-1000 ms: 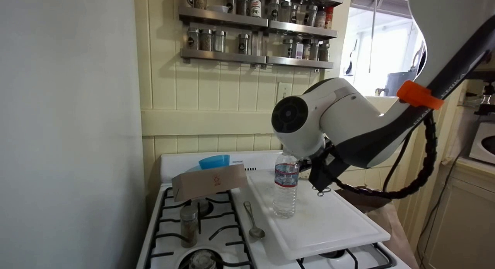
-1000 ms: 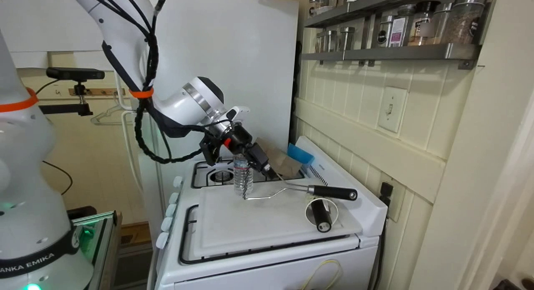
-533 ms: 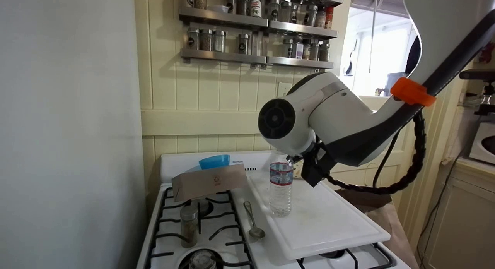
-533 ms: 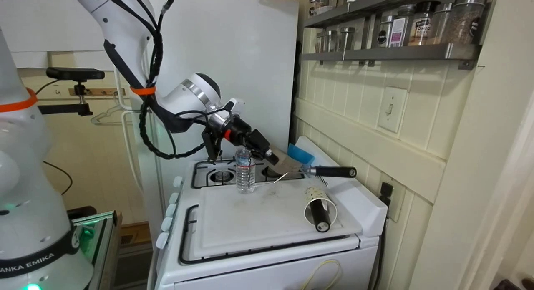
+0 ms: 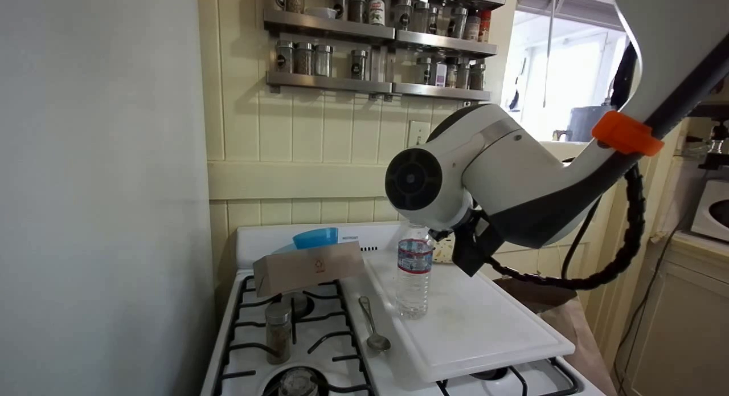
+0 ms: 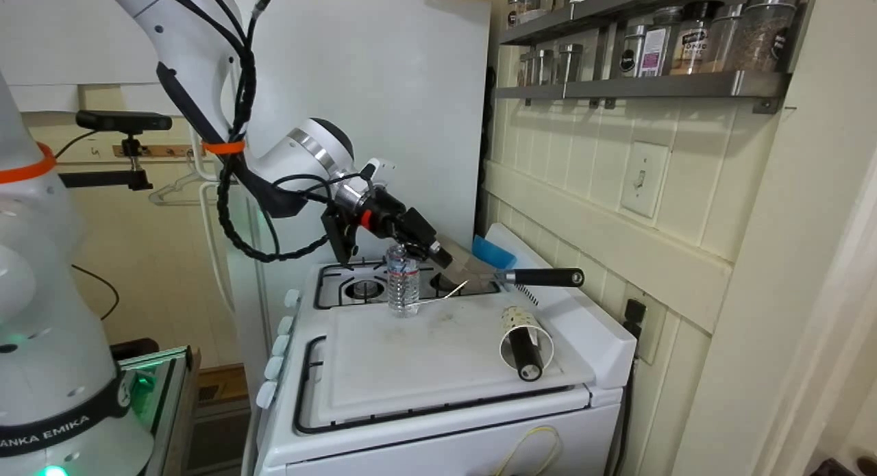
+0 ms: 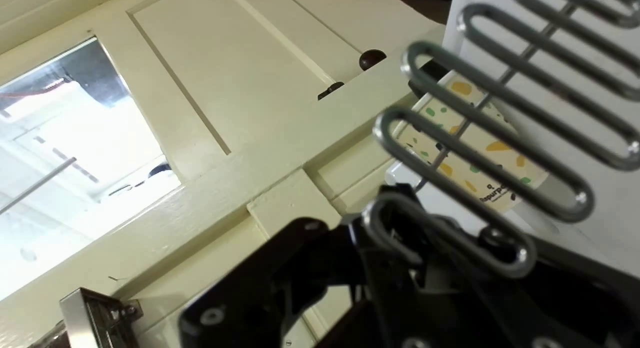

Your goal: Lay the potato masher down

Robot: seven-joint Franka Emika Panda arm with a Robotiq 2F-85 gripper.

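The potato masher has a black handle (image 6: 548, 277) and a zigzag wire head (image 7: 480, 112). My gripper (image 6: 442, 255) is shut on the masher's metal part, and the handle points toward the wall in an exterior view. The masher hangs over the white cutting board (image 6: 425, 366); whether its wire touches the board I cannot tell. In the wrist view the gripper's jaws (image 7: 397, 193) show dark behind the wire. In an exterior view with the bottle in front, the masher is hidden behind the arm and bottle.
A water bottle (image 5: 414, 276) stands on the board close to the gripper; it also shows near the wire (image 6: 403, 284). A patterned cup (image 6: 524, 322) holding a black handle lies on the board. A cardboard box (image 5: 310, 268), spoon (image 5: 373, 333) and spice jar (image 5: 278, 333) are on the stove.
The masher has risen and turned in the grip, so its handle is higher and its wire head shows edge-on. The bottle has shifted slightly. The arm moved left, then a little back.
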